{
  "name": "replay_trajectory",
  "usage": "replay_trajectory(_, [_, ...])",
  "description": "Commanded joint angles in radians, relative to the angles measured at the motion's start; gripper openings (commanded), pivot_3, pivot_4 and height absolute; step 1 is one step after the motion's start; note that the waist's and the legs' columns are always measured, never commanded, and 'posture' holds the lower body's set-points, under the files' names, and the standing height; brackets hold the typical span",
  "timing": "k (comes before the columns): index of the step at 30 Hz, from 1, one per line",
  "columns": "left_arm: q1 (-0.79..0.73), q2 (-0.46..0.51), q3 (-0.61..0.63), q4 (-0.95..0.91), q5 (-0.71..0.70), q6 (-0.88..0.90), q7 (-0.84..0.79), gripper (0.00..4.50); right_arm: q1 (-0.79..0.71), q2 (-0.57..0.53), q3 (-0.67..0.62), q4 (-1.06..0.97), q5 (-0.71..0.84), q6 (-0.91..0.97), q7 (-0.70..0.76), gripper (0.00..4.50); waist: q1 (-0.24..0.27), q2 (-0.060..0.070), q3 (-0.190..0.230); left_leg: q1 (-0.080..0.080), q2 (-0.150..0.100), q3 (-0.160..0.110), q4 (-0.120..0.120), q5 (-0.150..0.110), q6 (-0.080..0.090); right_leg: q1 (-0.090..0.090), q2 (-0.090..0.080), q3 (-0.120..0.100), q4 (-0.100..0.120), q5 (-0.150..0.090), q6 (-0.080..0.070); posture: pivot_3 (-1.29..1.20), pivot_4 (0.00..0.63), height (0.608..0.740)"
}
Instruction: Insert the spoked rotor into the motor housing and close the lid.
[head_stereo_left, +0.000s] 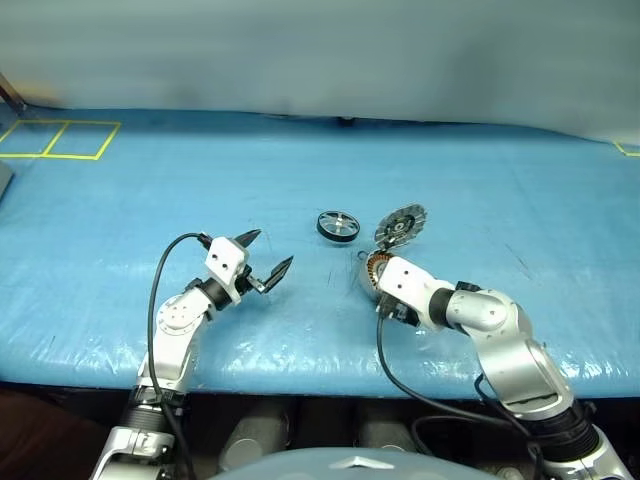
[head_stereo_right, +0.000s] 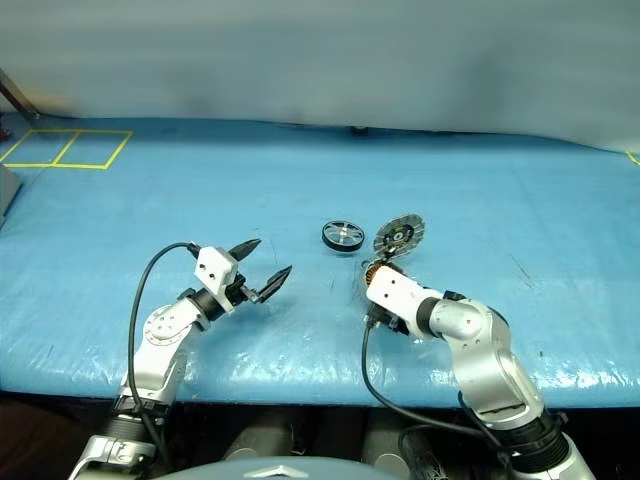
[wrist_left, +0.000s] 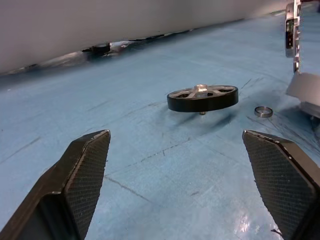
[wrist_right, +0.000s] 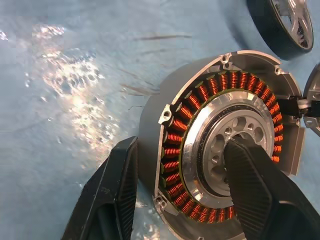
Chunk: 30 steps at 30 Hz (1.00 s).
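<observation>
On the blue worktop (head_stereo_left: 120, 200), the right hand (wrist_right: 180, 190) pinches the motor housing's (wrist_right: 200, 90) wall, one finger outside, one in the pale centre. The lid (head_stereo_left: 401, 223) stands tilted just behind it, the spoked rotor (head_stereo_left: 338, 225) beside, towards mid-worktop. The left hand (head_stereo_left: 268, 258) hovers spread wide, empty, nearer the front edge.

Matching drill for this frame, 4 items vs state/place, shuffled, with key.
Things:
1. spoked rotor
2. motor housing
3. lid
4. left gripper

States:
A. gripped across its wall by the right gripper, one finger inside, one outside
B. open, holding nothing, short of the rotor
C. lying flat on the blue table, untouched
D. tilted up on edge just beyond the housing

Pairs: 1-C, 2-A, 3-D, 4-B
</observation>
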Motion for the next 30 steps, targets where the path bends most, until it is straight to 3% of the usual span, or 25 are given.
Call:
replay_trajectory(1, [-0.012,-0.004,-0.016,0.014,0.004,-0.012,-0.017,4.5,-0.021,0.035,0.018,-0.149,-0.007,0.109,-0.061,2.2,0.0,0.0,0.0,0.0,0.0,0.0,0.0,0.0,0.0,0.0,0.0,0.0,0.0,0.0,0.0,0.0,0.15,0.74])
replay_trajectory(11, [-0.047,-0.027,-0.053,0.041,0.017,-0.019,-0.03,4.5,-0.09,0.201,0.107,-0.191,0.067,0.32,-0.203,2.2,-0.001,-0.001,0.001,-0.001,0.0,-0.001,-0.001,0.0,0.0,-0.001,0.0,-0.001,0.0,0.0,0.0,0.0,0.15,0.74])
replay_trajectory(30, [-0.03,0.038,-0.059,-0.051,0.076,-0.012,-0.029,4.5,-0.164,0.369,0.128,-0.031,0.217,0.342,-0.412,2.2,-0.014,0.0,0.001,0.0,0.0,0.0,-0.002,0.001,-0.001,-0.002,0.001,-0.001,0.0,0.0,0.0,0.0,0.15,0.74])
